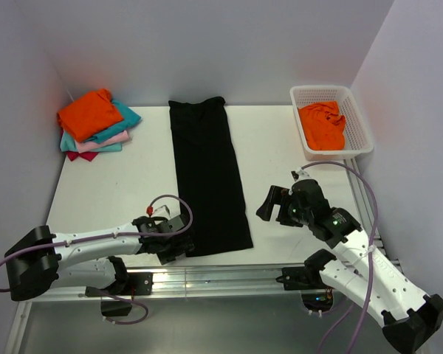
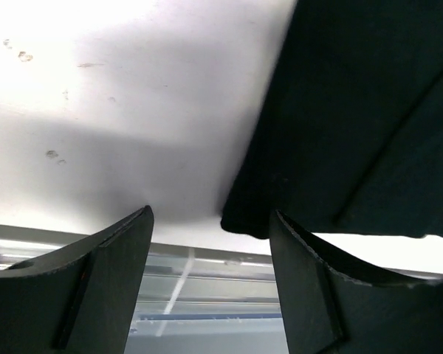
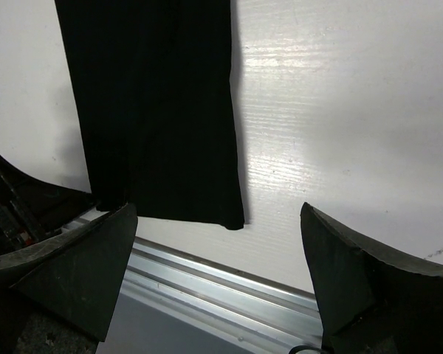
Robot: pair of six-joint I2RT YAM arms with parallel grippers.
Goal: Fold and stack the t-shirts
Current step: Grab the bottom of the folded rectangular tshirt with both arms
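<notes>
Black shirt [image 1: 207, 177] lies folded long on the tabletop [image 1: 295, 162], soft, limp. My left hand [image 2: 211, 214], fingers apart, sits at its near-left corner; I'd pinch there. Right hand [image 3: 218, 209] spread wide, empty.

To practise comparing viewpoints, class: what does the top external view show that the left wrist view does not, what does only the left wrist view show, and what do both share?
Only the top external view: the stack of t-shirts at the far left, the white basket holding an orange t-shirt, and the open right gripper. Only the left wrist view: small marks on the table. Both: the black t-shirt, the table and the left gripper, open at the shirt's near left corner.
</notes>
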